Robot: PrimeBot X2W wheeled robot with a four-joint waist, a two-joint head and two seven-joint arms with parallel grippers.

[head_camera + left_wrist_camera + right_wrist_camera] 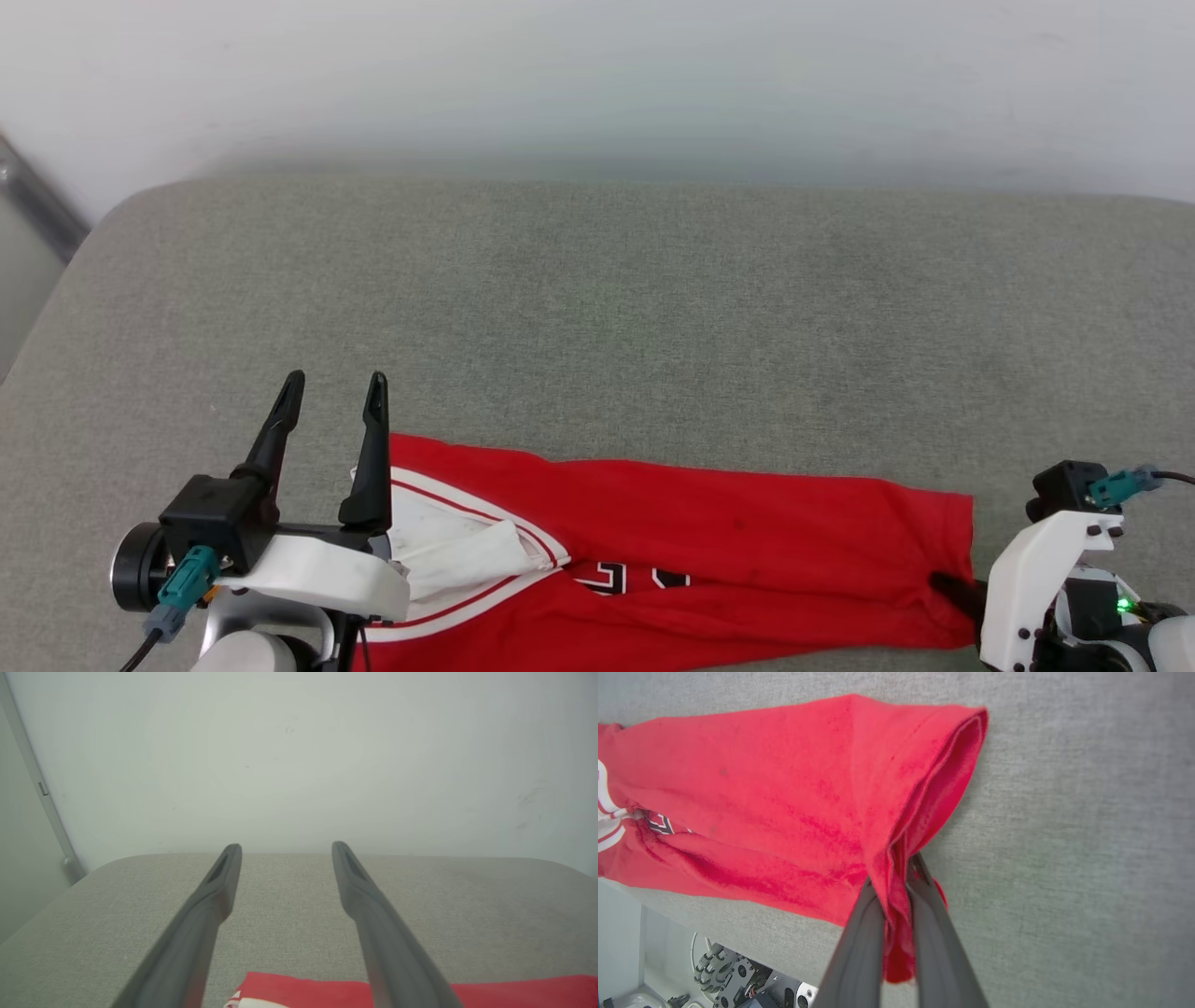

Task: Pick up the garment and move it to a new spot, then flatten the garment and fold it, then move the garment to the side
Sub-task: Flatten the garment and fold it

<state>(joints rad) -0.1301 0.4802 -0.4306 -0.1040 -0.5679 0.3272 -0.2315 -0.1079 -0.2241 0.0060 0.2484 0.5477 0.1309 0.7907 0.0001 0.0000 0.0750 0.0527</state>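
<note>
We can read no brand or label. The only writing is a scrap of black, white-outlined lettering [627, 579] at a fold in the garment [747, 527], too cut off for us to make out.

The garment is a red jersey T-shirt. It lies in a long folded band across the near edge of the grey fabric surface [597, 308], with a white sleeve [453, 546] with red-and-white stripe trim bunched at its left end.

The right tool [954, 590] is clamped on the shirt's right corner, and in the right wrist view we see red cloth [761, 788] pinched between its fingers [859, 933].

The left tool [336, 381] holds nothing, its fingers spread wide high above the table near the sleeve end.
</note>
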